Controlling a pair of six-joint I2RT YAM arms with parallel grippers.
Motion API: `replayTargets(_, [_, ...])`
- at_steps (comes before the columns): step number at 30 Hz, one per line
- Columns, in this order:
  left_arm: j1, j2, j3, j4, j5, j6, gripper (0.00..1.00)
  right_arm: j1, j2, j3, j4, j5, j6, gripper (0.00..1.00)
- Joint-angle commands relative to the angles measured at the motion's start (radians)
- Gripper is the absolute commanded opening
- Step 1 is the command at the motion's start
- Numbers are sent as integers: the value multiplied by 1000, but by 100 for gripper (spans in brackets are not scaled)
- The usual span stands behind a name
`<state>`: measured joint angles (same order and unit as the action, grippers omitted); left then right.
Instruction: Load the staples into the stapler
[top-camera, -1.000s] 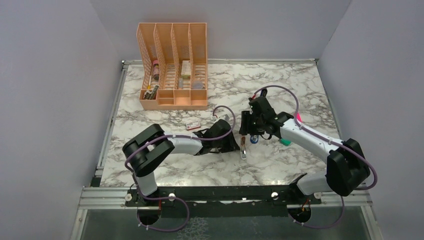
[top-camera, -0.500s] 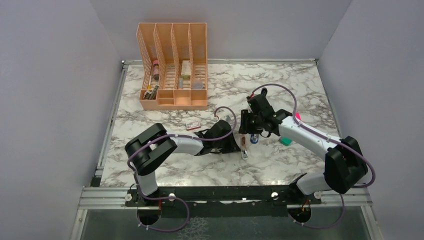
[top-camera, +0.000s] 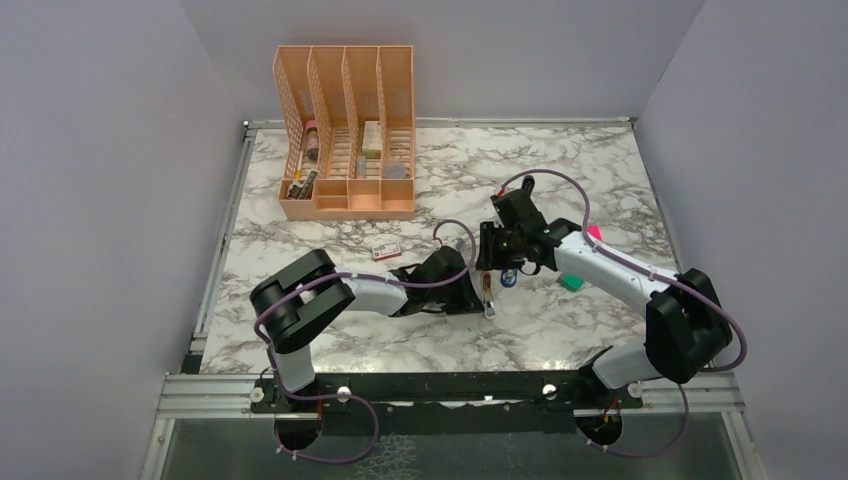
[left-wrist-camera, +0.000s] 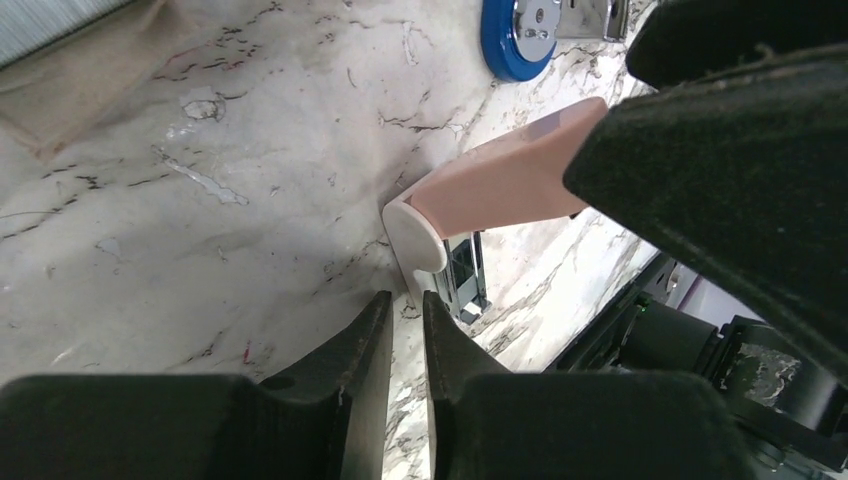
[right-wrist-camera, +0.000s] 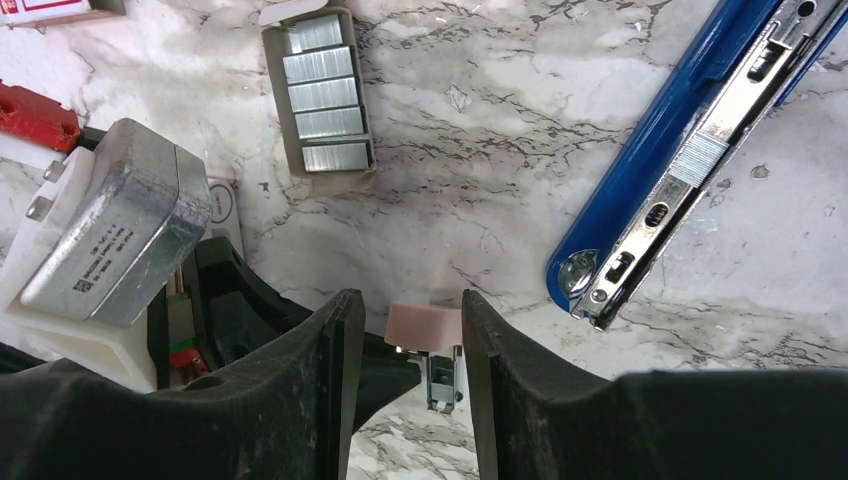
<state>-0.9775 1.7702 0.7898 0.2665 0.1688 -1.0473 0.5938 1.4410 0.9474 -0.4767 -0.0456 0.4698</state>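
The staples (right-wrist-camera: 320, 95) lie as five silver strips in an open tan tray (right-wrist-camera: 272, 100) on the marble surface (top-camera: 560, 170). The right wrist view shows the tray just beyond the right hand's fingertips. The staples box (top-camera: 385, 250), reddish pink with a pale label, sits on the surface just beyond the left arm's forearm, apart from the tray.

The stapler (right-wrist-camera: 640, 150) lies swung open beside the right hand. Its blue body runs diagonally, with the bare metal channel facing up along it. From above, only a bit of blue (top-camera: 508, 278) shows under that hand.

The right hand (right-wrist-camera: 408, 305) points down at the surface, part open around a pale pink piece (right-wrist-camera: 425, 325), not yet closed on it, with a metal part under it. The piece sits between its fingers (right-wrist-camera: 330, 380). In the left wrist view the pink piece (left-wrist-camera: 500, 185) slants down out of that hand's black finger, and its white rounded end rests on the marble.

The left hand (left-wrist-camera: 405, 300) lies low over the surface, its two fingers (left-wrist-camera: 365, 345) drawn to a thin slit with only marble showing between them. The tips are just short of the pink piece's white end.

A teal block (top-camera: 570, 283) lies beside the right forearm. A peach desk organizer (top-camera: 345, 130) stands at the far left of the surface.
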Motion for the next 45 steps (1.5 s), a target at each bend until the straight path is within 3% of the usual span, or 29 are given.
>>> replayTargets(1, [-6,28,11,-28,-24,-23,15,-1,17,16,-6,-34,-22,45])
replayTargets(7, [-4,50,32,-60,-28,-32,13,-2,27,28,-33,-40,-57,40])
replayTargets(15, [-1,62,26,-67,-32,-50,13,-1,18,20,-46,-70,-85,43])
replayTargets(27, [2,68,17,-26,-37,-68,17,0,21,17,-38,-48,-87,36])
replayTargets(32, [2,76,21,-41,-50,-72,12,0,15,4,-40,-81,-94,38])
replayTargets(37, [3,75,36,-82,-65,-69,8,1,-8,-15,-55,-101,-85,31])
replayTargets(45, [12,60,27,-102,-78,-71,8,3,-84,-75,-85,-116,-40,30])
